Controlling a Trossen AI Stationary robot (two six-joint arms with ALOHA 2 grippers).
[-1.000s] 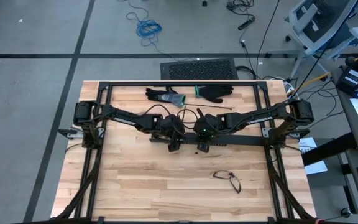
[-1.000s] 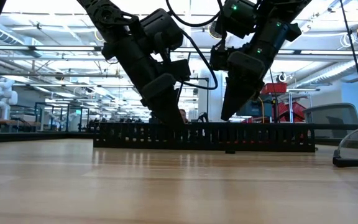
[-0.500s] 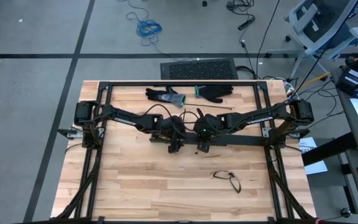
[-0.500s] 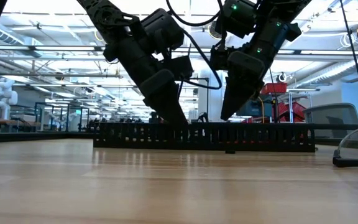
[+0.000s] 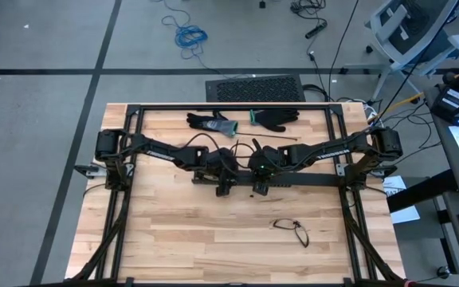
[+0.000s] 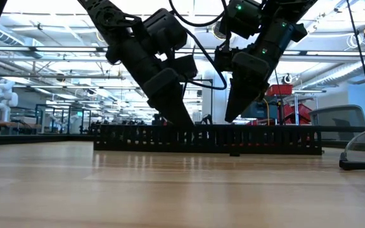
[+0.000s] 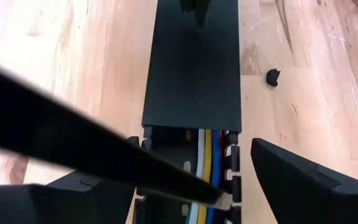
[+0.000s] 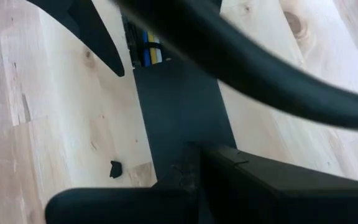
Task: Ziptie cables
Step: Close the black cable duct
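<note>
a slotted duct (image 5: 293,182) lies across the middle of the desk (image 5: 213,239), with the cables (image 7: 205,168) inside it. both claws stand over the duct, left claw (image 5: 224,188) beside right claw (image 5: 260,190). 2 gloves (image 5: 245,121) lie behind them, glasses (image 5: 292,229) in front.

Black duct and bright wires on pale wood

The desk (image 5: 213,239) is light blond wood in plank stripes with darker knots. The slotted duct (image 7: 191,68) is matt black; inside it the cables (image 7: 207,162) run white, yellow, blue and red, with green at the lower edge. At the upper middle lie two gloves (image 5: 241,119), grey-black and black with green cuffs.
</note>
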